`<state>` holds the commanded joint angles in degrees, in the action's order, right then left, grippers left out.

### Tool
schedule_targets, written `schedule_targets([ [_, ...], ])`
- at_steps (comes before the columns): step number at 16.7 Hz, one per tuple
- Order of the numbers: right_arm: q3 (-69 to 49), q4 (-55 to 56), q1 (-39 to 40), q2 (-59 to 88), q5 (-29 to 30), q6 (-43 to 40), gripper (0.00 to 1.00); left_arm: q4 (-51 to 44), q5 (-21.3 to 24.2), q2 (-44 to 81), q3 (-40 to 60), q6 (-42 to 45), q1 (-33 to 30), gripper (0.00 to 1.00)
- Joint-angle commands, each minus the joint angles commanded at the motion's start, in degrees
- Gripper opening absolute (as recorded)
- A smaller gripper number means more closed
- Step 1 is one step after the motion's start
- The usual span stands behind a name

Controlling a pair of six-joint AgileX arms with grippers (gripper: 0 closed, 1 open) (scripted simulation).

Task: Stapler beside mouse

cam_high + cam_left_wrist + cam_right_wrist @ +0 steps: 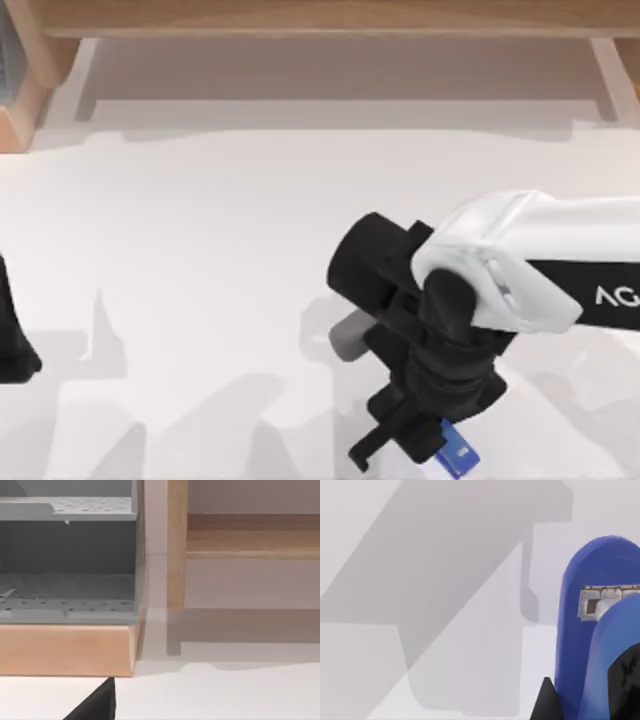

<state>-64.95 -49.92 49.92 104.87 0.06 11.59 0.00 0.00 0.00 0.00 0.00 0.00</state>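
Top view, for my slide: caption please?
Right gripper over the blue stapler near the table's front edge.

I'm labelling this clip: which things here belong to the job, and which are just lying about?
Job:
- stapler, blue, at the table's near edge
- mouse, grey, partly under the right arm
- right end effector, at the stapler

Lying about:
- wooden shelf at the back
- grey tray
- left arm, parked

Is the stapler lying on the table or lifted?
Cannot tell. The stapler sits at the right end effector; no view shows contact with the table.

Open white table (200, 250); perhaps gray mouse (348, 338) beside arm.
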Motion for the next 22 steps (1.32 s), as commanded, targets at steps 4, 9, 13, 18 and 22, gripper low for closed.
schedule_targets([
  [4,-0.73,-0.16,-1.69,0.29,0.05,-0.77,0.0,0.0,0.0,0.0,0.0,0.0,0.0,1.0],
  [9,-4.1,-1.64,-14.84,2.04,0.46,-6.11,0.0,0.0,0.0,0.0,0.0,0.0,0.0,1.0],
  [13,-7.27,-3.28,-30.91,4.25,0.91,-12.58,0.0,0.0,0.0,0.0,0.0,0.0,0.0,1.0],
  [18,-10.91,-5.13,-52.56,6.14,1.36,-21.02,0.0,0.0,0.0,0.0,0.0,0.0,0.0,1.0],
  [22,-12.8,-5.96,-63.72,6.67,1.61,-25.64,0.0,0.0,0.0,0.0,0.0,0.0,0.0,1.0],
])
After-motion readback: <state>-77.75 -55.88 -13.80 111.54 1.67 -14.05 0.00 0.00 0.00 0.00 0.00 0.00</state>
